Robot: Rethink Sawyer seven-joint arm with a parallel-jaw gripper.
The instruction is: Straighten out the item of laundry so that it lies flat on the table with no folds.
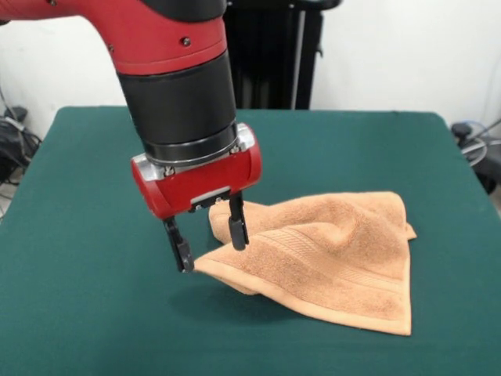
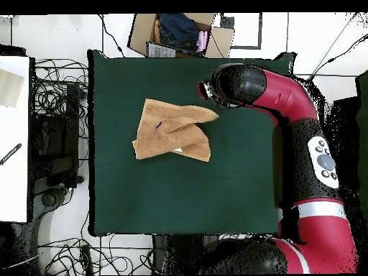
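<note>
The towel (image 1: 329, 254) lay rumpled and partly folded over itself near the middle of the green worktop (image 1: 94, 313). The gripper (image 1: 210, 240) hung over the towel's left corner in the front view, its jaws apart, both fingers clear of the cloth, nothing clamped.

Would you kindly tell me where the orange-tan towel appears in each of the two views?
Front view: the towel lies right of centre, low in the picture, its left corner by the gripper.
Overhead view: the towel lies left of centre, in the upper half.
Shared landmark: the green table beneath it.
</note>
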